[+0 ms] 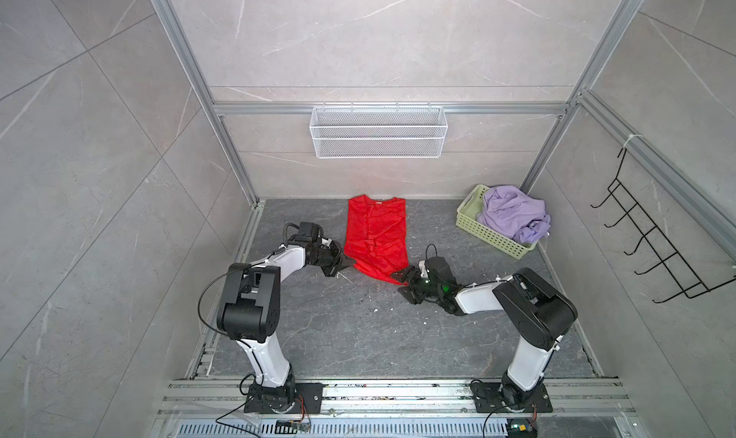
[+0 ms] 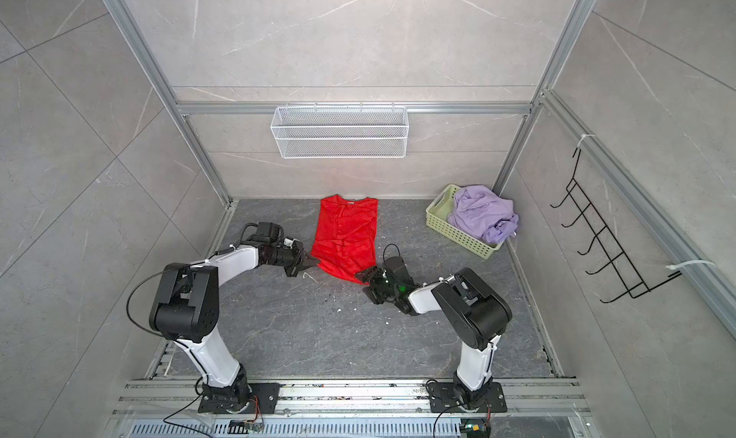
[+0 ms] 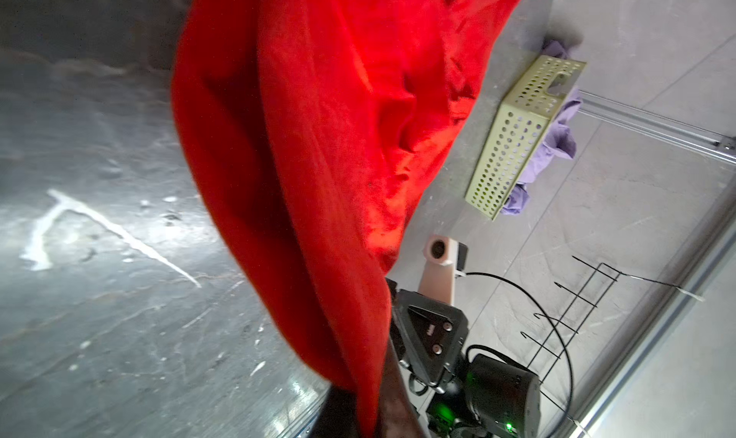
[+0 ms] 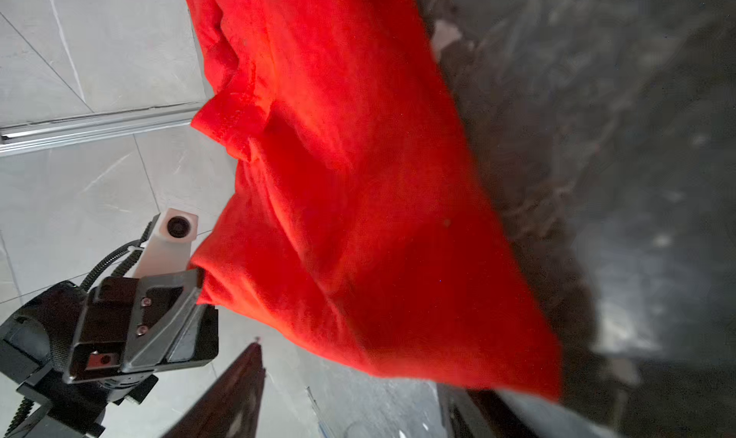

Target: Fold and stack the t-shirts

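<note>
Two garments: bright red cloth tee (image 1: pixel 374 237), twelve o'clock on dark stone floor (image 1: pixel 358 336), left gripper (image 1: pixel 350 263) clamped on its hem, right gripper (image 1: pixel 398 282) gaping alongside; lilac tee (image 1: pixel 513 213) in green lattice basket (image 1: pixel 474 225), two o'clock.

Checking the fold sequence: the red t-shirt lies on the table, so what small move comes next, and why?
Probably close the right gripper on the near hem corner of the bright red cloth t-shirt. The right jaws stand open there, while the left gripper is shut on the other near corner.
</note>
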You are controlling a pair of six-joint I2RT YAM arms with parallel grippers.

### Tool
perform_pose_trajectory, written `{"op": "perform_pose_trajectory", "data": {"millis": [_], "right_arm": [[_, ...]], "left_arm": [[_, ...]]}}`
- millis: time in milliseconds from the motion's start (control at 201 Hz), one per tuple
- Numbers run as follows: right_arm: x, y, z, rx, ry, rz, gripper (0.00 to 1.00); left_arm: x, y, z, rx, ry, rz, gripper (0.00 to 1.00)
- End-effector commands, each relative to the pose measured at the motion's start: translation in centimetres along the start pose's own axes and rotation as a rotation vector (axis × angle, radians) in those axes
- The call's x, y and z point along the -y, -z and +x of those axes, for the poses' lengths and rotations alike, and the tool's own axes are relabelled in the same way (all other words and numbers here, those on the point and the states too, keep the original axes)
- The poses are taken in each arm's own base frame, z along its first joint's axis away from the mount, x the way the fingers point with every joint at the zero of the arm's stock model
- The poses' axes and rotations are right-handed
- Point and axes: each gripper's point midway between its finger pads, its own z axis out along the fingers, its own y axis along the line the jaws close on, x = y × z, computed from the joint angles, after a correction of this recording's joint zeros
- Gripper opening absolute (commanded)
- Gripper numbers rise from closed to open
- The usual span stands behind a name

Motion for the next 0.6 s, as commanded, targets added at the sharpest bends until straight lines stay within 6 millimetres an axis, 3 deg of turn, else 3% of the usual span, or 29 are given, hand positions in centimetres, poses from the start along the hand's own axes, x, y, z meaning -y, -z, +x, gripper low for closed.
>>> {"op": "perform_pose_trajectory", "data": {"millis": [0, 204, 378, 453, 592], "right_arm": [[6.8, -0.6, 0.4, 0.056, -0.141, 0.152, 0.72], [6.9, -1.2, -1.0, 0.153, -0.227, 0.047, 0.74], [7.5, -0.3, -2.3, 0.251, -0.243, 0.052, 0.72], [7.5, -0.3, -2.4, 0.261, -0.243, 0.053, 0.66], [8.3, 0.2, -3.0, 0.306, -0.269, 0.058, 0.46]], "left_arm": [[3.8, 1.6, 0.9, -0.027, -0.004, 0.079, 0.00], [4.6, 2.3, 1.5, -0.040, -0.014, 0.076, 0.00], [4.6, 2.8, 2.1, -0.033, -0.009, 0.073, 0.00], [4.3, 2.9, 2.5, -0.030, -0.002, 0.073, 0.00], [2.8, 3.2, 3.5, -0.029, 0.004, 0.037, 0.00]]}}
